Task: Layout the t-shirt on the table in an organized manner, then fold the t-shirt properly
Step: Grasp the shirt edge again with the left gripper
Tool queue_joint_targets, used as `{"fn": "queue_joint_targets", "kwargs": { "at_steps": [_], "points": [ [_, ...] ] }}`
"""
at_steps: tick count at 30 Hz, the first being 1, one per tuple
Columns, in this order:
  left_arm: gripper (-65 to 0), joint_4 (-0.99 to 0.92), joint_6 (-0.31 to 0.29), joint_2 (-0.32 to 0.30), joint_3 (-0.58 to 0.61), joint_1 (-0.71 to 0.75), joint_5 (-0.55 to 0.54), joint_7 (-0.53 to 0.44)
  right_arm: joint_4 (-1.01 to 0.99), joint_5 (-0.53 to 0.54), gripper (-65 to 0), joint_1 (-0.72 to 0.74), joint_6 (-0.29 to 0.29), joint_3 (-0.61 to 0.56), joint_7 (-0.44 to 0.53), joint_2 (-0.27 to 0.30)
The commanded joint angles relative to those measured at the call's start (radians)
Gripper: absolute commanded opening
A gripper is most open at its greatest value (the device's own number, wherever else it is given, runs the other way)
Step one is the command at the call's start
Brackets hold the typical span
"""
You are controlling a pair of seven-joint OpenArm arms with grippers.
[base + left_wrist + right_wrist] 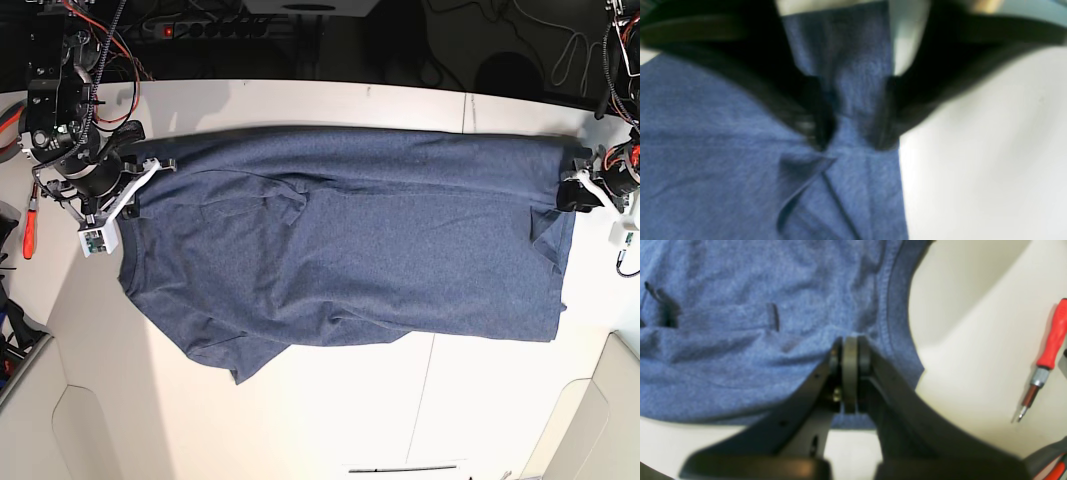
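Shirt [350, 250] long axis spans btwn end effectors: right [850, 350] pinching collar-side edge, left [853, 133] closing on opposite hem; both above table [300, 420].

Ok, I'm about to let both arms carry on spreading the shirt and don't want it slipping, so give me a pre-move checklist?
1. Right gripper shut on the t-shirt near its stitched edge: ok.
2. Left gripper pinching fabric at the opposite end: not yet, still closing.
3. Shirt stretched between the arms: ok.
4. Shirt lying flat: not ok, creases and one sleeve skewed.
5. White lettering's side: cannot tell.
6. Red screwdriver clear of the shirt on the table: ok.
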Motion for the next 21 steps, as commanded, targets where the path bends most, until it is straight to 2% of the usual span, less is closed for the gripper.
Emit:
{"fn": "queue_joint_targets", "kwargs": {
  "at_steps": [1, 3, 11, 14, 17, 21],
  "points": [
    [-49.7, 0.031, -0.008, -0.033, -0.009, -0.013, -0.032, -0.011, 0.017, 0.003, -65.0, 0.010, 0.000, 0.003, 0.019, 0.009],
    [-51.9, 0.065, -0.008, -0.038, -0.017, -0.013, -0.057, 0.018, 0.017, 0.003, -65.0, 0.010, -0.001, 0.003, 0.016, 0.008],
    [-51.9, 0.170, -0.008, -0.039, -0.058, -0.011, -0.154, 0.216, 0.017, 0.003, -65.0, 0.010, -0.001, 0.003, 0.006, 0.008],
    [-52.2, 0.170, -0.008, -0.040, -0.067, -0.003, -0.161, 0.223, 0.017, 0.003, -65.0, 0.010, -0.001, 0.003, 0.004, 0.008],
    [-65.0, 0.176, -0.008, -0.039, -0.093, 0.013, -0.189, 0.223, 0.017, 0.003, -65.0, 0.010, -0.001, 0.003, 0.005, 0.009],
    [-65.0, 0.192, -0.008, -0.039, -0.159, 0.021, -0.258, 0.219, 0.017, 0.000, -65.0, 0.027, -0.004, 0.003, 0.036, 0.009]
  ]
}}
